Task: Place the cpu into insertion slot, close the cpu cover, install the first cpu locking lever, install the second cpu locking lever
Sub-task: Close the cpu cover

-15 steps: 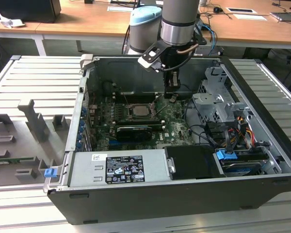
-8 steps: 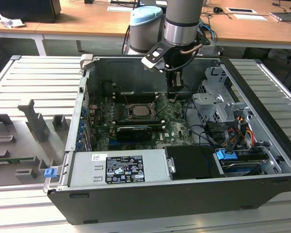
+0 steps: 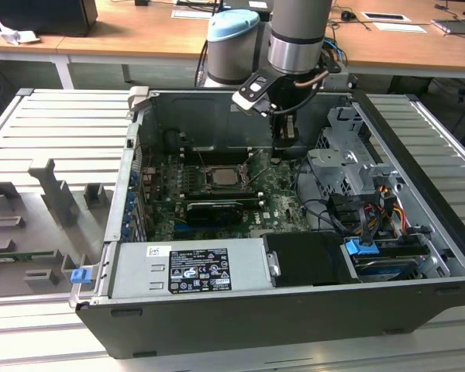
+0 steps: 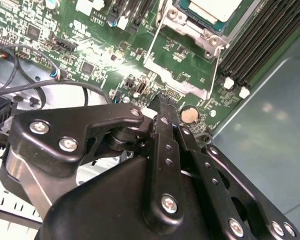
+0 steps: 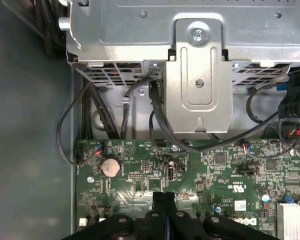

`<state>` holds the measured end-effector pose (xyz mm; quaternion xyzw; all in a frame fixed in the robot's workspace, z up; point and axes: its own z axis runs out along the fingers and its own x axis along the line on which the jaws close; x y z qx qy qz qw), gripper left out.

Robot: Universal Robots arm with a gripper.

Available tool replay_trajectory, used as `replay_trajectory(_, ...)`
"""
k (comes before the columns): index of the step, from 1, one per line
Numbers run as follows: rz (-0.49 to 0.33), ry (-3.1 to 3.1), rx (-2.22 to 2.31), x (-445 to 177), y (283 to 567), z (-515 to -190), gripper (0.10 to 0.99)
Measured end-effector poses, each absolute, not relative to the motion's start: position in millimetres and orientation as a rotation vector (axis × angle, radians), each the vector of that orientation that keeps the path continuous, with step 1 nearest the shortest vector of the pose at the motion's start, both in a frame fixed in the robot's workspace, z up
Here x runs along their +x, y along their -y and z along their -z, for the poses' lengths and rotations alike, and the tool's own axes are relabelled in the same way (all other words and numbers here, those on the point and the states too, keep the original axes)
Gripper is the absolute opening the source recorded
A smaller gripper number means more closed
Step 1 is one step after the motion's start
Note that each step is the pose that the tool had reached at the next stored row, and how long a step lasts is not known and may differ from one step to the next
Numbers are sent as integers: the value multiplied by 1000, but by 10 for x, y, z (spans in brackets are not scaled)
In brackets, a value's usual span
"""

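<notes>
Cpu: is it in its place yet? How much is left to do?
Done: the cpu lies in its socket, and the cover looks folded down around it. In hand: nothing. The end effector is shut and empty, low over the board beside the socket. Left: the levers, thin wires that seem to stand off the socket, not clipped down.

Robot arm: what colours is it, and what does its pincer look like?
The arm is a grey tube with a shiny silver band and a pale blue cap. Its pincer is black, made of jointed links dotted with silver screws.
</notes>
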<state>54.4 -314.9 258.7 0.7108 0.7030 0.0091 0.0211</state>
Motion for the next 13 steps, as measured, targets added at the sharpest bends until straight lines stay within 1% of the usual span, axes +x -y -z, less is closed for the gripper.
replay_trajectory(4,-28,-2181,2202,537,3148,-2514,106)
replay_trajectory(13,-28,-2181,2202,411,3145,-2499,106)
